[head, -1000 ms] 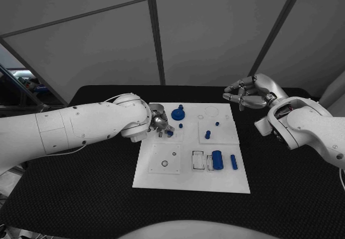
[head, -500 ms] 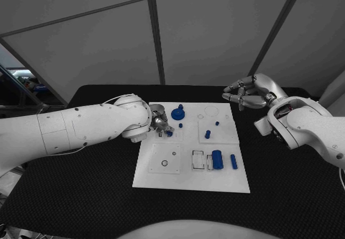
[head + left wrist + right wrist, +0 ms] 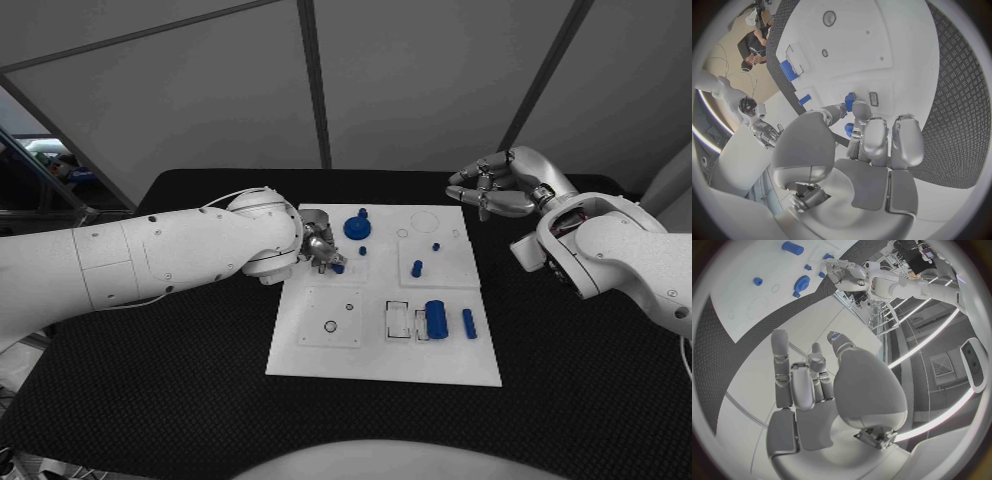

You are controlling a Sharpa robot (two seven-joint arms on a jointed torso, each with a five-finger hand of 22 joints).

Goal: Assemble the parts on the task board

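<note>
At about nine o'clock of the task board (image 3: 387, 350), the left hand (image 3: 320, 248) sits over the board's far-left part, its fingers (image 3: 862, 114) curled in around a small blue part (image 3: 338, 266); the left wrist view shows blue at the fingertips, one piece between the thumb and a finger and another just under them, so the hand pinches the small blue part clear of the white surface. Just beyond it, toward twelve o'clock on the board, stands a round blue knob (image 3: 356, 228), with a tiny blue peg (image 3: 362, 252) right beside the hand. Moving toward the middle, a short blue pin (image 3: 417, 269) stands on the upper right panel, and a smaller blue dot (image 3: 434, 247) lies a little farther back. At about four o'clock on the board, a thick blue cylinder (image 3: 436, 320) lies just right of the rectangular outlines, and a slimmer blue rod (image 3: 469, 324) lies just beside it on its right, the two apart. Off the board at about one o'clock, the right hand (image 3: 493, 190) hangs above the black table (image 3: 173, 400), well apart from every part; its fingers (image 3: 792, 375) are loosely bent and separated, and nothing is in them.
</note>
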